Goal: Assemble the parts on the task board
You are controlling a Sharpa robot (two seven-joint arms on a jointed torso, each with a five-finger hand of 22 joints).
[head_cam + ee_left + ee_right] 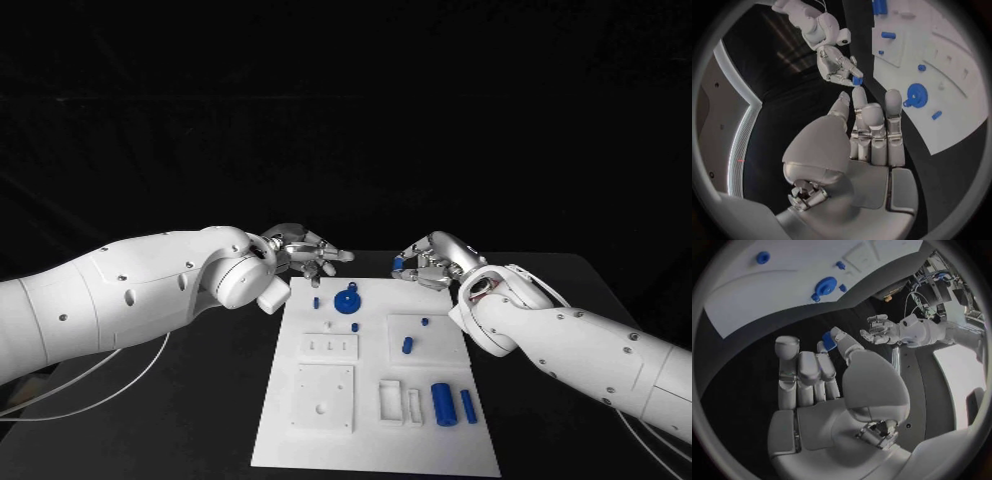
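Note:
The white task board (378, 440) lies lengthwise in the middle of the table. Both hands hover just past its far end. My right hand (433, 260) pinches a small blue part (400, 262) between thumb and a finger; the right wrist view shows the same small blue part (828, 340) at its fingertips. My left hand (303, 250) faces it from the board's far left corner with fingers apart and nothing in them, as the left hand (870, 130) also appears from its own wrist. A round blue part (348, 298) sits on the board's far end.
On the board lie a small blue peg (316, 301), a short blue piece (408, 345) on a raised white block, and two blue cylinders (443, 402) near white holders at the near right. White cables (87, 385) trail over the black table at the left.

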